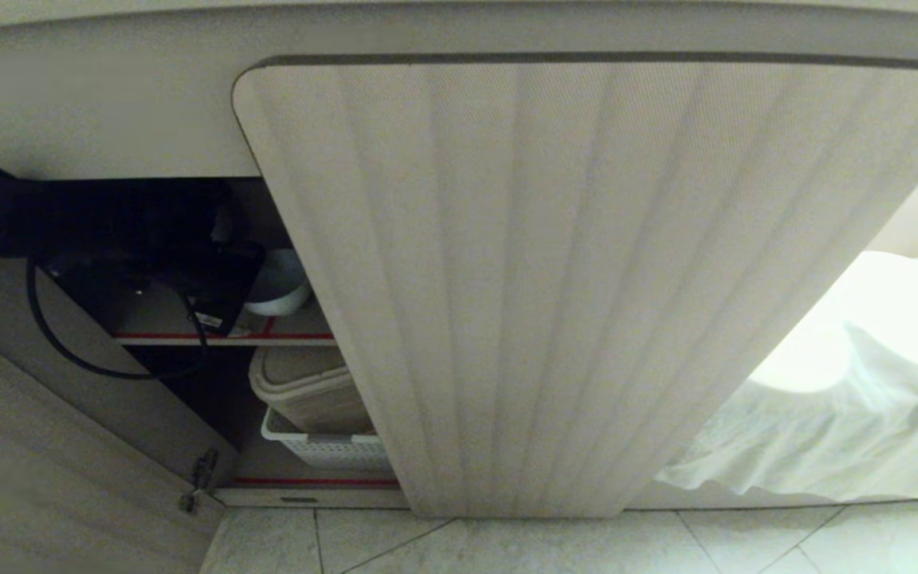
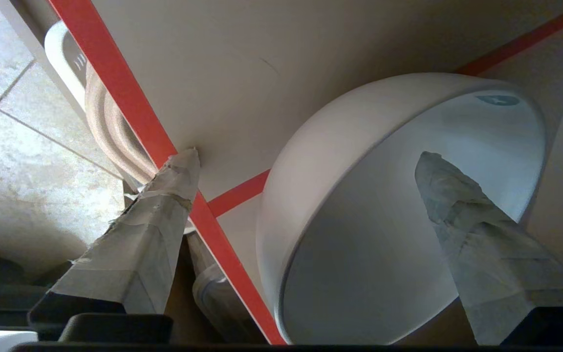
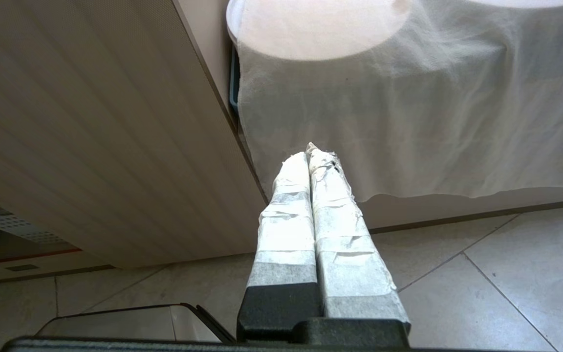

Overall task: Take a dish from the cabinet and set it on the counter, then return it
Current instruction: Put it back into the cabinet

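Head view showed the dish (image 1: 276, 281) on the cabinet's (image 1: 586, 279) upper red-edged shelf (image 1: 224, 337), half hidden behind our left arm (image 1: 148, 271) and the ribbed door. Our left gripper (image 2: 306, 161) stood spread wide, 1 taped finger inside the bowl, 1 outside, neither pressing it. Below sat a white basket (image 1: 323, 446). Our right gripper (image 3: 315, 156) hung pinched together near a draped cloth (image 3: 408, 112).

Upper shelf (image 1: 300, 328) in the cabinet (image 1: 586, 279), red front edge: white bowl (image 1: 277, 283) sits on it near that edge, by the closed door. Bottom shelf (image 1: 323, 481), also red-edged: white perforated basket (image 1: 331, 448) holding a beige lidded container (image 1: 307, 391). Below: tiled floor (image 1: 555, 546).
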